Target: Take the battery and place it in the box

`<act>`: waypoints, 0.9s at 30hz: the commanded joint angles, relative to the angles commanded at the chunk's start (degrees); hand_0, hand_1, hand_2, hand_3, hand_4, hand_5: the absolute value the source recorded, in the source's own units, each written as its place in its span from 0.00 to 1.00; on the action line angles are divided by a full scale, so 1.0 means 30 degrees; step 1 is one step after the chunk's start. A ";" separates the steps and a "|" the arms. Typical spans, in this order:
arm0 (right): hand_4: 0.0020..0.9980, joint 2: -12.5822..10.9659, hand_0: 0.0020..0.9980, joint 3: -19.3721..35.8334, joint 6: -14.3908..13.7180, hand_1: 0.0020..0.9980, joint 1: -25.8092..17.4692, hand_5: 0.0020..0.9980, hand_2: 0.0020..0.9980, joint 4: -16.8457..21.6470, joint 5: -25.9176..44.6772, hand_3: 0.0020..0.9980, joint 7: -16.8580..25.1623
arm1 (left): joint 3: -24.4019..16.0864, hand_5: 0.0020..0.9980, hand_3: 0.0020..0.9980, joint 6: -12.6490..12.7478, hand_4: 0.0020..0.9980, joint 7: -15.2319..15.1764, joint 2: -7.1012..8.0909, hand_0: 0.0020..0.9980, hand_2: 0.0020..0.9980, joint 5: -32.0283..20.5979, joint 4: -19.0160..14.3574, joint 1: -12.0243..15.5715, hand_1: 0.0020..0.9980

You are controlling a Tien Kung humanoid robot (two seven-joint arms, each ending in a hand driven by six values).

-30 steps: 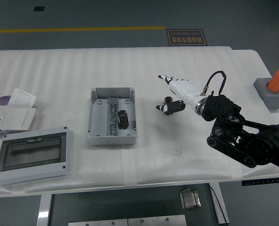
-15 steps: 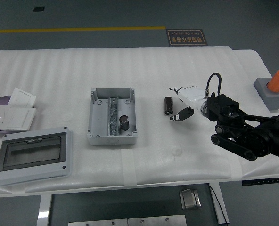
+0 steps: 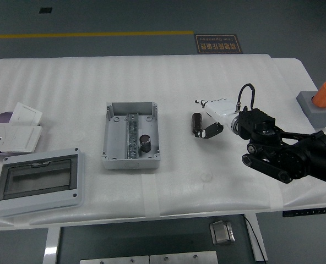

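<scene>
So here's where I'm at: the right hand comes in from about 4 o'clock and sits right next to the battery, which is lying on the white bench, a bit to the 3 o'clock side of the box. The fingers are loosely spread and touching or nearly touching the battery's right side, not wrapped around it, so I'd call that hand empty for now. No left hand anywhere in view. Inside the grey box there's a metal rail down the middle and already one dark cylinder parked in the lower right part, looks like another battery, though I can't be sure from this angle. So progress-wise, I'd say the one I'm after hasn't been picked up yet: it's still flat on the bench, near the box but clearly outside it. What's left is basically everything, closing around it, lifting, carrying it over toward 9 o'clock and dropping it in the open box. Off at 8 o'clock there's a clear-windowed cover, and an orange-topped grey block at the far 3 o'clock edge, neither in the way.
</scene>
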 joint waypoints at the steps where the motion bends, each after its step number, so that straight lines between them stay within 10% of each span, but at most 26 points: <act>1: 0.88 0.0009 0.83 -0.0069 -0.0049 0.79 -0.0007 0.49 0.81 -0.0034 0.0064 0.98 0.0041 | 0.0141 0.43 0.56 0.0007 0.59 -0.0035 -0.0003 0.65 0.52 -0.0135 0.0000 -0.0006 0.65; 27: 0.66 0.0079 0.74 -0.0847 -0.1085 0.69 -0.0216 0.40 0.69 -0.0026 0.0195 0.74 0.0556 | 0.1686 0.43 0.56 0.0081 0.58 -0.0415 -0.0029 0.65 0.52 -0.1633 -0.0002 -0.0102 0.65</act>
